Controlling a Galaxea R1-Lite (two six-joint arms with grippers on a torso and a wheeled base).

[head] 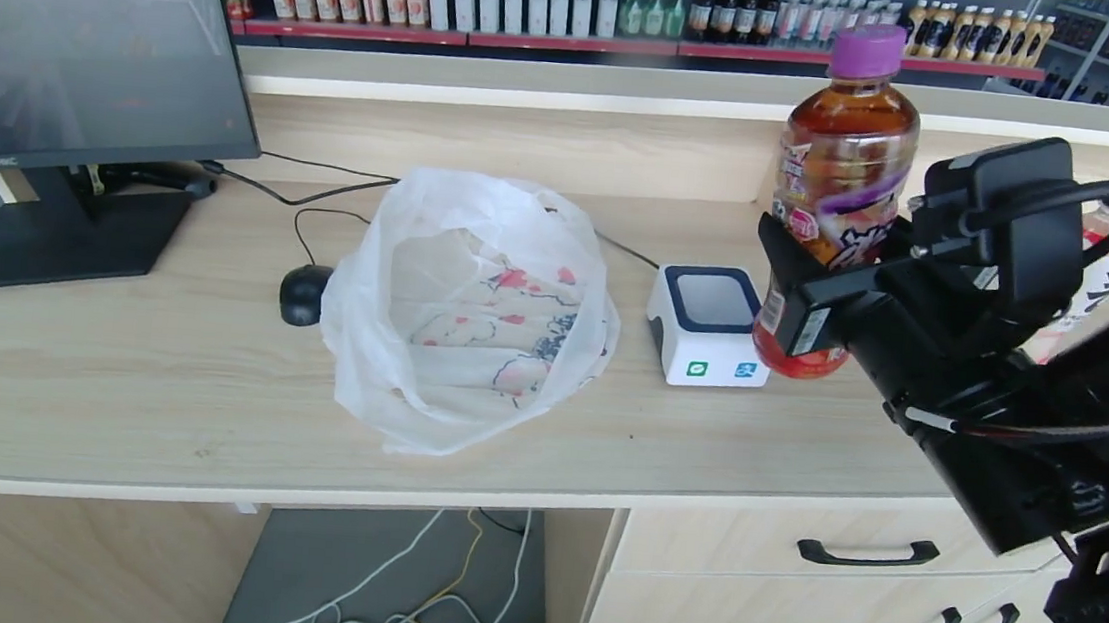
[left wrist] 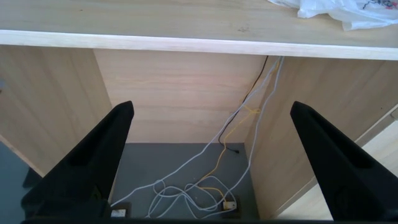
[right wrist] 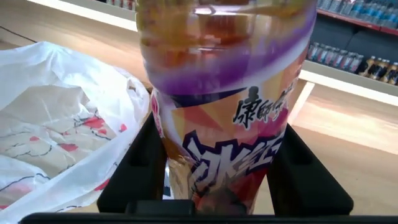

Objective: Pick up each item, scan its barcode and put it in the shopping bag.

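Amber tea fills the clear plastic bottle with the purple cap (head: 843, 166); it stands upright, clamped at its label between the black fingers of the right gripper (head: 833, 286), held above the pale wooden counter (head: 158, 367) just beside the white-and-blue box scanner (head: 709, 325); the crumpled white plastic shopping bag (head: 469, 314) sits open-mouthed on the counter at the scanner's other side; the left gripper (left wrist: 211, 109) hangs below the counter's front edge, fingers spread wide around nothing, white and yellow cables (left wrist: 205, 186) on the floor beyond.
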